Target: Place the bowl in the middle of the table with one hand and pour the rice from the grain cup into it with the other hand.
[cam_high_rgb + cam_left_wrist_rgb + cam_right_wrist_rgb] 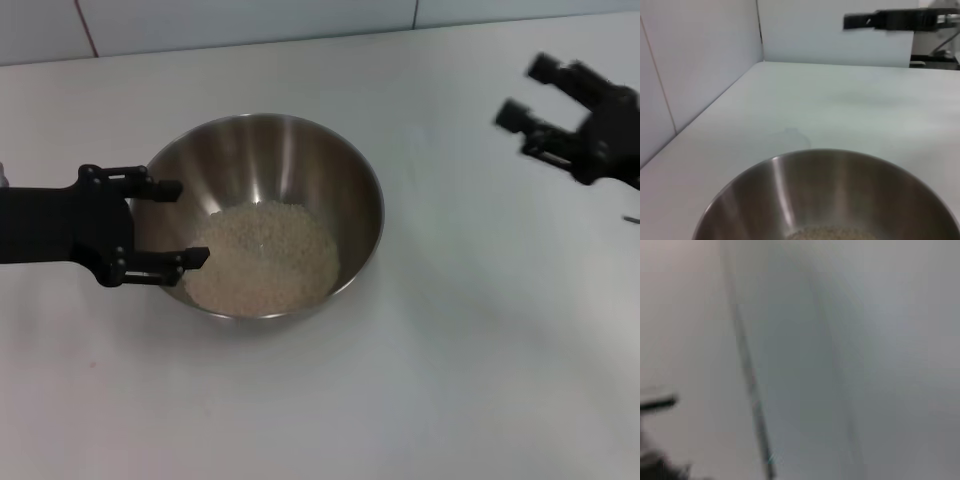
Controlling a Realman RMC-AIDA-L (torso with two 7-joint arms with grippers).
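The steel bowl [300, 165] stands near the middle of the white table [450, 380], with a mass of pale rice [265, 255] in its bottom. My left gripper [180, 222] is open at the bowl's left rim, its two fingers spread along the rim and pinching nothing. The left wrist view shows the bowl's inside [840, 190] and a strip of rice [830, 234]. My right gripper [524, 90] is open and empty, raised over the table's far right, well apart from the bowl. The grain cup is out of view.
A white tiled wall [250, 20] runs along the table's far edge. The left wrist view shows the wall corner [760, 35] and the right gripper [880, 20] far off. The right wrist view shows blurred white surfaces and something dark at the lower left.
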